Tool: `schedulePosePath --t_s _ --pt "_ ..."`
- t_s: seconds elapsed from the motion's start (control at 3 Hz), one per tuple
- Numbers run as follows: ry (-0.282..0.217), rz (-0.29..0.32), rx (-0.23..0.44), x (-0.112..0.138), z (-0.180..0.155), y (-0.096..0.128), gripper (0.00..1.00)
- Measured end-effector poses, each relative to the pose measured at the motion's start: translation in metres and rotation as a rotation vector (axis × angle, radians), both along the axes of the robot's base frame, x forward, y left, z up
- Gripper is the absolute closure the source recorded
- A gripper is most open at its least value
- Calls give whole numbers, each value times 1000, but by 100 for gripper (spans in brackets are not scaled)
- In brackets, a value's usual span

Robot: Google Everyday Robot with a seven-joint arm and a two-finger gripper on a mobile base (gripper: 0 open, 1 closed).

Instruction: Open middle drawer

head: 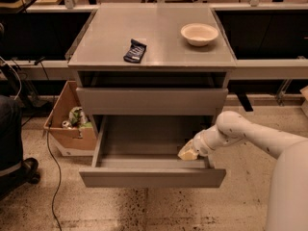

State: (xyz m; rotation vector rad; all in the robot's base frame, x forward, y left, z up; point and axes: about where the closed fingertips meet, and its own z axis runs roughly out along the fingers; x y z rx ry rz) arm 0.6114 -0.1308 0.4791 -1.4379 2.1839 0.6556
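Grey cabinet (pixel 154 37) fills the centre of the frame, flat top, drawers stacked below. We mark the middle drawer (pixel 144 178) as the pulled-out one in the lower centre. Its plain handle-less front panel sits well forward of the cabinet body, and its wide shallow grey box interior is exposed and bare except for the gripper. A closed grey drawer front (pixel 151 101) sits directly above it, with a dark recess between that front and the cabinet top.

The gripper (pixel 186 154) is cream-coloured and sits inside the middle drawer at its right end, just behind the front panel and close to the right side wall. Whether it is parted or closed we can't make out, and contact with the drawer floor or panel is unclear too. The white arm (pixel 250 134) reaches in from the right edge, elbow rounded and lightly speckled.

On the cabinet top we see a cream bowl (pixel 199 33) at upper right and a dark flat packet (pixel 135 50) left of centre, the two well apart.

A cardboard box (pixel 65 129) stands on the speckled floor (pixel 159 211) just left of the cabinet, with some crumpled items inside. A thin black cable (pixel 49 148) trails down the floor at left.
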Motion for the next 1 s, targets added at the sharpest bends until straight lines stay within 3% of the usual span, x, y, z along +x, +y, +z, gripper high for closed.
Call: schedulePosePath --t_s 0.67,1.0 --pt "-8 29 107 1 -52 4 100" --pt "64 60 133 -4 -76 14 100"
